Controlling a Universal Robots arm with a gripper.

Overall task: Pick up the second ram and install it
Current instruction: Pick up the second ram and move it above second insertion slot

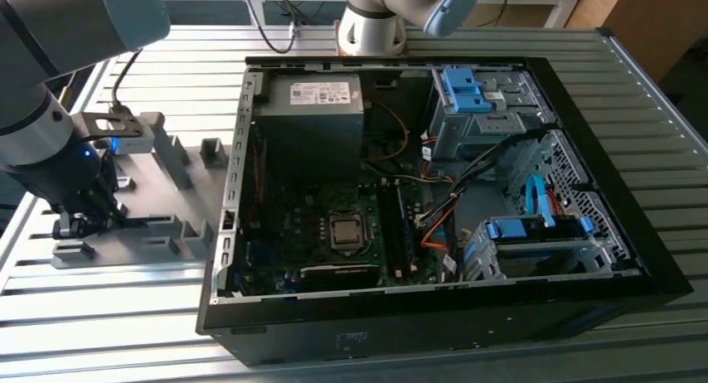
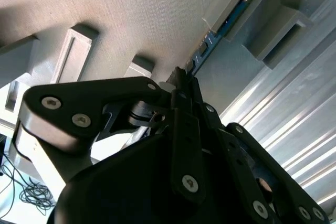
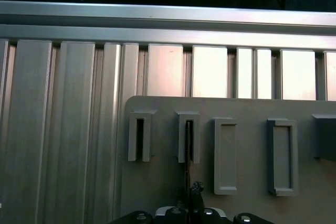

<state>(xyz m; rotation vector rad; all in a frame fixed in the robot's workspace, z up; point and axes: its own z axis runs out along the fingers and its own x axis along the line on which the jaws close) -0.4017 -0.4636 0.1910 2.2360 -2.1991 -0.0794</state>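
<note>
Surface: slatted aluminium table, pale and ribbed, carrying everything in sight.
Case: open black computer case laid on its side, motherboard exposed, bright-blue drive clips toward 1 o'clock inside it.
Tray: grey holder tray with raised slotted blocks, flat on the table at 9 o'clock from the case in the exterior view, just beside the case wall.
Arm: arm bent down over the tray's 8 o'clock side in the exterior view.
Gripper: gripper lowered to the tray, fingertips drawn together and pinched on the thin edge of the stick, as far as both wrist views show.
Second ram: second ram, a narrow blue-green board standing on edge in the tray's slots, one end between the fingertips, the other inside a slotted block; well apart from the motherboard.
Step in hand: judged to be the pick-up at the tray. Hold made, stick not yet out of its slots, no part of the installation done.
Next move calls for: by judgement, a straight pull in line with the slots, no twist and no sideways lean, given the tray walls close on both faces of the board; also a firm enough pinch to stop the stick pivoting once free.
</note>
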